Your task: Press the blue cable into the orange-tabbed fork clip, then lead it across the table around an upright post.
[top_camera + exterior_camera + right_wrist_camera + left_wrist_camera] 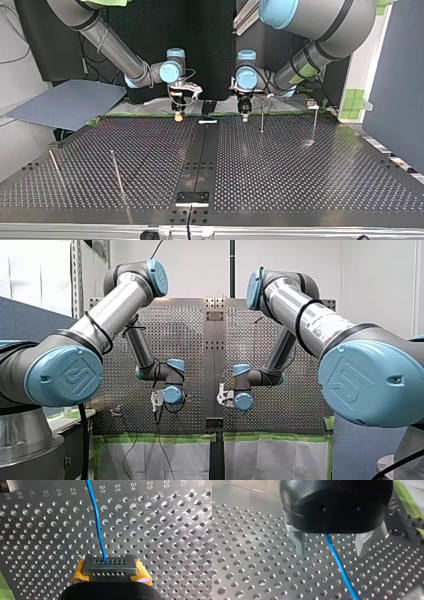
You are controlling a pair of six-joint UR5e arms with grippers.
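Table [300,175] edge near both: right pincer [109,564] tight on black block at end of blue cable [98,525], left pincer [331,552] wide astride it.

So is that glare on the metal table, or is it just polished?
Glare, mostly: in the left wrist view the table washes pale beyond my left gripper; in the top view a bright patch sits by one post; in the right wrist view the metal glints around the blue cable.

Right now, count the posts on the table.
4, top view: outer left post and inner left post nearer the camera; inner right post and outer right post by the far edge. Others may be hidden.
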